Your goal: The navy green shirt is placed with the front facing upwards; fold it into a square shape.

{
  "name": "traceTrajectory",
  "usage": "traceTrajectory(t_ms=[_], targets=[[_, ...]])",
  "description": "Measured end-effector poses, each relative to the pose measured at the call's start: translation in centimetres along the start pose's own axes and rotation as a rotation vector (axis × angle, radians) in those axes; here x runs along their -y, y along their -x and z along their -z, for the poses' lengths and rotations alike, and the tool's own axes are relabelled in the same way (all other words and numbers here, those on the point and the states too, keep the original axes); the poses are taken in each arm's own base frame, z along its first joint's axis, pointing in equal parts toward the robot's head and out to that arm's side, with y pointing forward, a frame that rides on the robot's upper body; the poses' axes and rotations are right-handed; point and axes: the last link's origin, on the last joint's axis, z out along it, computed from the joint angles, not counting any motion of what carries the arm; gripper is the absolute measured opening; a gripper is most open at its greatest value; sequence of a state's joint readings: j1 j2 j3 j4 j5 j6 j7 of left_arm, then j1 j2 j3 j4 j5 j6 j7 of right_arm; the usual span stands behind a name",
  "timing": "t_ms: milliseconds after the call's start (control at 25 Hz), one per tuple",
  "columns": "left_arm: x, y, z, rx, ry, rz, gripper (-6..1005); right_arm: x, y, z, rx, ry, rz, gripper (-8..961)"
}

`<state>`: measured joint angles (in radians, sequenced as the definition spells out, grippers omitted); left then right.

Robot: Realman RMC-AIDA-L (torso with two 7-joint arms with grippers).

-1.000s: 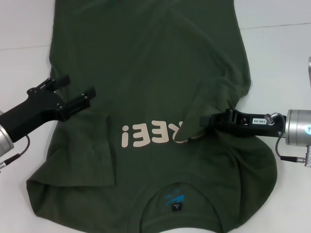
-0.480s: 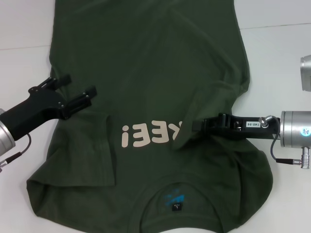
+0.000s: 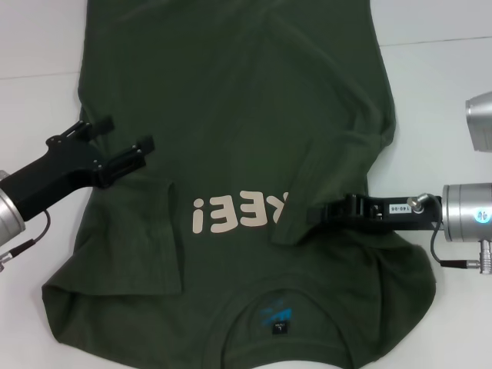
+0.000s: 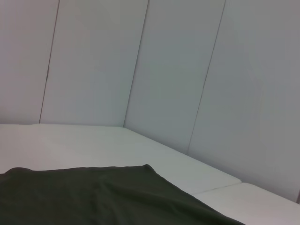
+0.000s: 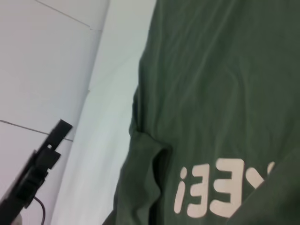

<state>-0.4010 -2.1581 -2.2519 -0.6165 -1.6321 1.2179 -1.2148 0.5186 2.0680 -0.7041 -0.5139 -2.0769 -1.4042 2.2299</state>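
Head view: the dark olive-green cotton T-shirt (image 3: 238, 154) with pale beige block letters (image 3: 238, 213) lies front-up on the white table (image 3: 38, 38), collar nearest me, hem far away. I have both sleeves turned inward over the chest. My right gripper (image 3: 314, 212) lies flat on the folded right sleeve (image 3: 330, 177), its tip beside the last letter; I cannot tell whether its fingers pinch the cloth or merely rest there. My left gripper (image 3: 123, 141) hovers at the shirt's left edge, above the folded left sleeve (image 3: 154, 231), fingers spread apart and holding nothing.

Step in hand, as I judge it: finishing the sleeve folds, the right one being laid inward. Next I would free the right arm, then fold the body lengthwise or bring hem toward collar; that calls for both grippers taking matching edges so the fold stays square.

Compared with a second ago, the right gripper has moved slightly toward the collar and the sleeve flap has moved with it, still covering about as much of the lettering. The left gripper has scarcely shifted.

Right wrist view: the lettering and the left gripper (image 5: 35, 173) show beyond.
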Motion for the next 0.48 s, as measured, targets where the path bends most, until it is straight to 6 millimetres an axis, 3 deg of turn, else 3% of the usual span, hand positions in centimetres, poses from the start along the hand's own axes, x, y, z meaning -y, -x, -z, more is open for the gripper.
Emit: traceTrajectory(t_ms=[480], targets=[[0.0, -0.4, -0.5, -0.003, 0.006, -0.009, 874, 0.6, -0.6, 2.8, -0.005, 0.022, 0.049, 123]])
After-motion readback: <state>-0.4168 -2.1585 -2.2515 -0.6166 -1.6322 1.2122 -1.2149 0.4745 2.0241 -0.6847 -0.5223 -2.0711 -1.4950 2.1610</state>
